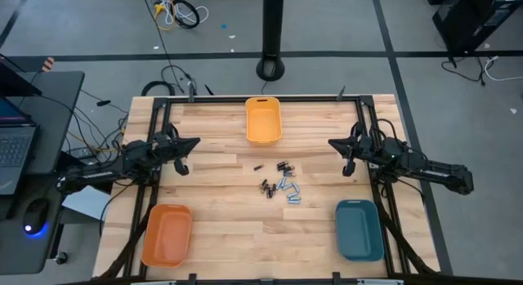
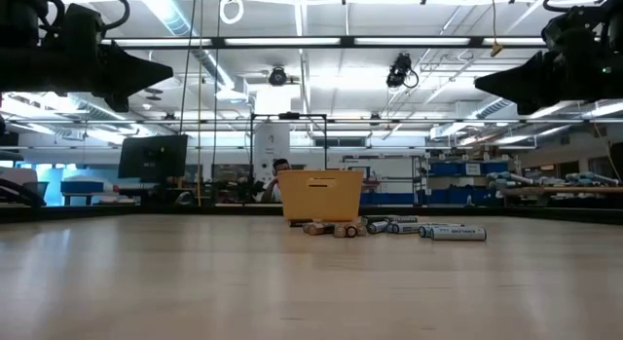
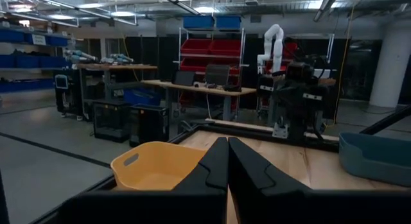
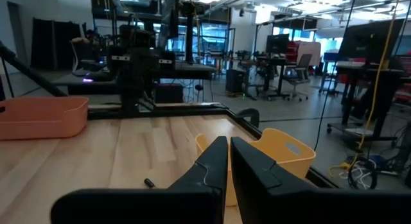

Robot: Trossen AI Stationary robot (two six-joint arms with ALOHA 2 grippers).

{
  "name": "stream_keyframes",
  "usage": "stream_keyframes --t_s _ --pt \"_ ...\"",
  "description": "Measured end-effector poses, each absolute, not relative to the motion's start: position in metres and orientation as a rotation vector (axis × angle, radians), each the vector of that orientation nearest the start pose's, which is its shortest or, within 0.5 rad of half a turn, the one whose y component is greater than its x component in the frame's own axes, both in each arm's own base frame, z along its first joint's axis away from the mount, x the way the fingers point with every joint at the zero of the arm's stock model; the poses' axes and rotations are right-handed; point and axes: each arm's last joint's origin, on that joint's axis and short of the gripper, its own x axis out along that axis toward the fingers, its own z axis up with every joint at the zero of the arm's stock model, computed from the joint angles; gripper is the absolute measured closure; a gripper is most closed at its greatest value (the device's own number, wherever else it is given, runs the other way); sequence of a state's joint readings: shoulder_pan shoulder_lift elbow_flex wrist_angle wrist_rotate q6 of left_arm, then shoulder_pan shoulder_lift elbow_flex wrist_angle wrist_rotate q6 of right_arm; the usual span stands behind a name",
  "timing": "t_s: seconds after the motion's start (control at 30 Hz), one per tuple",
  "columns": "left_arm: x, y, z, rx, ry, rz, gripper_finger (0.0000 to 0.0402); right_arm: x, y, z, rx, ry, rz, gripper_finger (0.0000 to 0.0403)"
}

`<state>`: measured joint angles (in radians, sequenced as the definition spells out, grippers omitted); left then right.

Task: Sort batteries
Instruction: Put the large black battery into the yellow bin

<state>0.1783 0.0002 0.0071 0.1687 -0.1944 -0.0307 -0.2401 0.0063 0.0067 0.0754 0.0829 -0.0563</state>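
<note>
The batteries [image 1: 279,184] lie in a loose cluster on the middle of the wooden table, some dark, some pale silvery-blue; in the low view the batteries [image 2: 394,227] rest on their sides before the yellow bin. My left gripper [image 1: 194,144] hovers shut above the table's left part, pointing toward the middle; its shut fingers [image 3: 228,150] meet in the left wrist view. My right gripper [image 1: 333,143] hovers shut above the right part, facing the left one, fingers [image 4: 228,150] together. One dark battery [image 4: 149,183] shows beyond them. Both grippers are well apart from the batteries.
A yellow bin [image 1: 263,120] stands at the middle of the far edge, an orange bin [image 1: 167,234] at the near left corner and a teal bin [image 1: 359,229] at the near right. Bare wood lies around the batteries. A laptop and cables lie off the table's left side.
</note>
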Motion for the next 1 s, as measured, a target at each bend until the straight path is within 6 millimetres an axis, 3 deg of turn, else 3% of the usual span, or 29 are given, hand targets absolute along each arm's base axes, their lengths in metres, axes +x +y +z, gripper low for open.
stream_keyframes --t_s 0.3,0.63,0.77,1.0 --pt "0.093 0.022 0.181 -0.031 -0.172 0.370 0.0389 0.094 -0.025 0.176 -0.064 -0.104 -0.327 0.0370" --pt "0.094 0.023 0.169 -0.031 -0.048 0.367 0.0389 0.088 -0.025 0.200 -0.224 -0.335 -0.367 0.0370" --pt "0.095 0.022 0.168 -0.005 -0.023 0.357 0.0389 0.085 -0.024 0.206 -0.169 -0.413 -0.358 0.0370" --pt "0.100 0.023 0.162 0.019 0.052 0.353 0.0389 0.097 -0.027 0.199 -0.108 -0.296 -0.336 0.0370"
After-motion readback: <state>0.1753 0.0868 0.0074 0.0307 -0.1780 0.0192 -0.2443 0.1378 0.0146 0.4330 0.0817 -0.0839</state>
